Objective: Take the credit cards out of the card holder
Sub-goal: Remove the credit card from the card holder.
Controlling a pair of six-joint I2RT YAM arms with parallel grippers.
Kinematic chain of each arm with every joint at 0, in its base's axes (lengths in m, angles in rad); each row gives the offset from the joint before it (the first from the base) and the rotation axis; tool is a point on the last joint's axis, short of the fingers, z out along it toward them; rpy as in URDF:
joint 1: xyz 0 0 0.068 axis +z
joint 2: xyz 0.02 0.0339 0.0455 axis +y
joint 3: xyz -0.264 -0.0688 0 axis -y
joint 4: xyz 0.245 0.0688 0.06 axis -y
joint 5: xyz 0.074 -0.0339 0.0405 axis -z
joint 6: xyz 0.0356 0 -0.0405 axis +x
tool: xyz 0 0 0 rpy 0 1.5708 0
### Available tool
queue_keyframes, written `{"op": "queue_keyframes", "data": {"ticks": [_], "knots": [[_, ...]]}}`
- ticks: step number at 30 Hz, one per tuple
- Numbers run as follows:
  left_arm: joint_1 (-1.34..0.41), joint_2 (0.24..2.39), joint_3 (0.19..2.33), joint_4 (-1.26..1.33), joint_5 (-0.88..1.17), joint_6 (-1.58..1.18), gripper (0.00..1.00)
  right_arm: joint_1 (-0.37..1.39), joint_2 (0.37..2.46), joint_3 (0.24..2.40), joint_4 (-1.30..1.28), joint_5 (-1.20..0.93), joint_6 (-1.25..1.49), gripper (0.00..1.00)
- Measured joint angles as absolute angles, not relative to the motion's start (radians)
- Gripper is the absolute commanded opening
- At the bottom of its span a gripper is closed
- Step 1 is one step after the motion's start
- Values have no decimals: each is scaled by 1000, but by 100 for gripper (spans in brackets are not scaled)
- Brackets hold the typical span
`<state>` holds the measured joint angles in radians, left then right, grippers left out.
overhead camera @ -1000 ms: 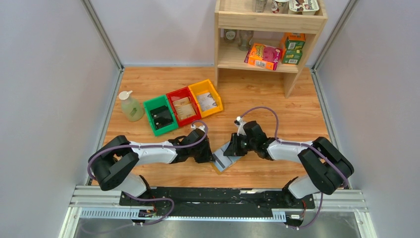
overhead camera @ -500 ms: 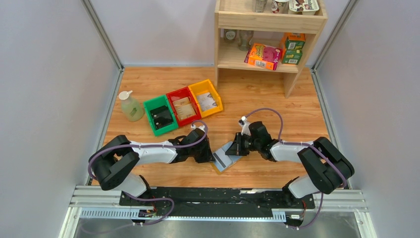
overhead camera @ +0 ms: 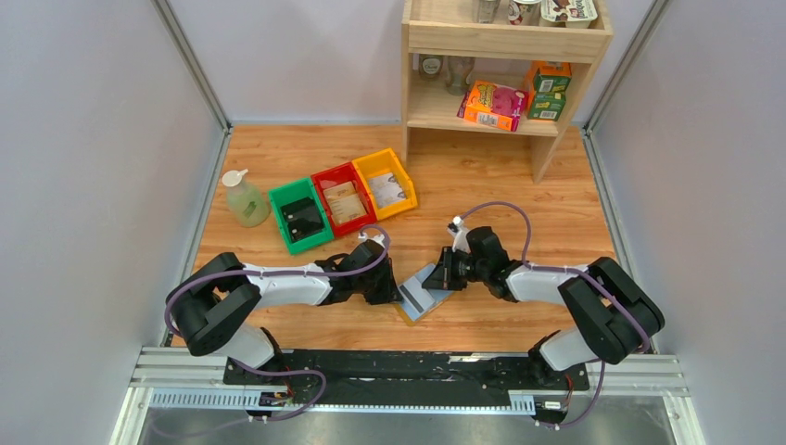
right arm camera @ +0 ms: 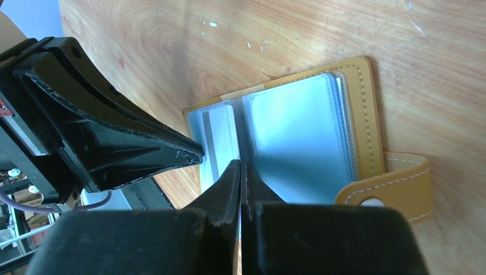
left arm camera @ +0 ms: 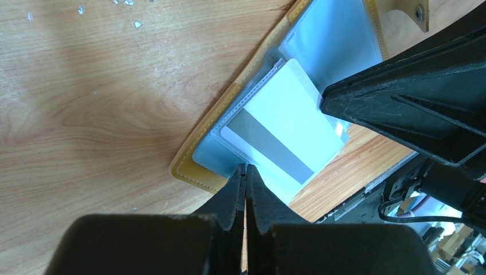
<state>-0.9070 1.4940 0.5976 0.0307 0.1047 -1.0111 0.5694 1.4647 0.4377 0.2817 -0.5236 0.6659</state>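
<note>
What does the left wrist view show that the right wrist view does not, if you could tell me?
Only the left wrist view shows nearly the whole face of the white card with its grey stripe, and the shut tips of the left pincer. Only the right wrist view shows the wide sleeve page in full, and the shut tips of the right pincer; there the card is just a narrow strip. Both show the open yellow wallet, its snap strap and the wooden table.
</note>
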Motion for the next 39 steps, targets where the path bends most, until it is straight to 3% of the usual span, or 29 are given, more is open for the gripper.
{"op": "queue_keyframes", "data": {"ticks": [18, 25, 31, 39], "knots": [[-907, 1494, 611, 13, 99, -955, 0, 568, 1429, 441, 245, -482, 667, 0], [-906, 1474, 619, -32, 70, -924, 2, 568, 1429, 455, 235, -490, 660, 29], [-904, 1430, 619, -101, 43, -902, 26, 569, 1438, 477, 222, -503, 645, 32], [-904, 1392, 637, -102, 60, -904, 29, 596, 1472, 505, 221, -519, 626, 33]]}}
